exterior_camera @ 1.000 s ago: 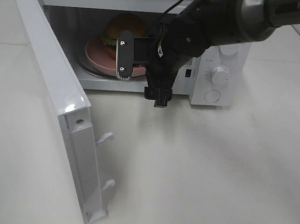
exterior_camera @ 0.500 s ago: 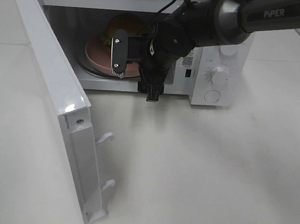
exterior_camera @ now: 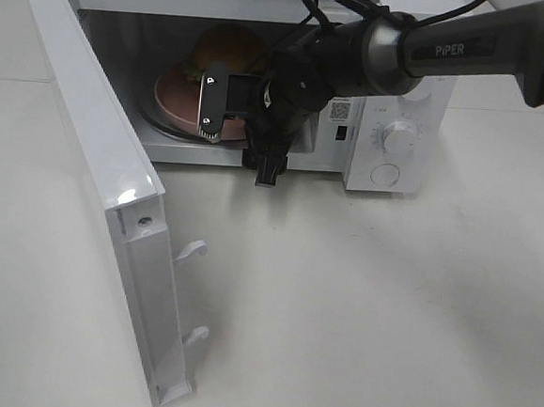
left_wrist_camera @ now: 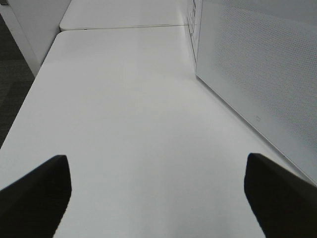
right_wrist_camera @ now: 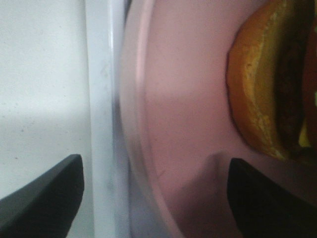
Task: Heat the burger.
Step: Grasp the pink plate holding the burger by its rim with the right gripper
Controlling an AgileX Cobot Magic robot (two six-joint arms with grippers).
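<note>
The burger, golden bun over green lettuce, sits on a round pink plate inside the open microwave. My right gripper is at the front of the microwave opening, fingers apart and holding nothing. In the right wrist view the right gripper spans the plate's rim, with the burger's edge beyond. My left gripper is open and empty over bare table and is out of the exterior high view.
The microwave door swings far out to the left, with latch hooks on its edge; its mesh panel shows in the left wrist view. Control dials are on the microwave's right side. White table lies in front.
My right gripper has moved left and closer to the plate's front rim at the microwave opening. The burger, plate and door have not moved.
</note>
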